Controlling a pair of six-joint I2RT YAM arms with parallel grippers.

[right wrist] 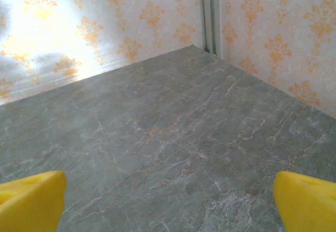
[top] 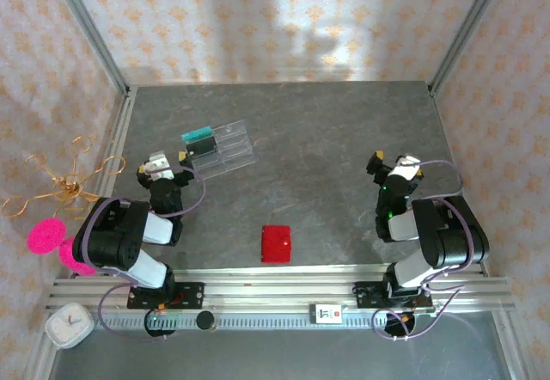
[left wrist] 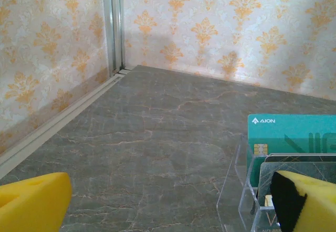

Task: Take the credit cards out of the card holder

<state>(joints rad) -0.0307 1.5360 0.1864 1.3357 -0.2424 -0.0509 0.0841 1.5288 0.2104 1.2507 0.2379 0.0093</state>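
The top external camera is looking down from high above and behind the arm bases, taking in the whole tabletop (top: pixel 326 139) and the wallpapered walls (top: pixel 284 19). The left wrist camera is sitting low and close over the tabletop, facing the far left corner past the left pincer (left wrist: pixel 170 203), with the clear tray (left wrist: pixel 236 190) at its right edge. The right wrist camera is sitting just as low, facing the far right corner past the right pincer (right wrist: pixel 169 201). The overhead and left wrist views are sharing the clear tray; all three are sharing tabletop and walls.

Teal card (left wrist: pixel 294 137) cut by right edge, card holder (top: pixel 276 243) contents partly hidden
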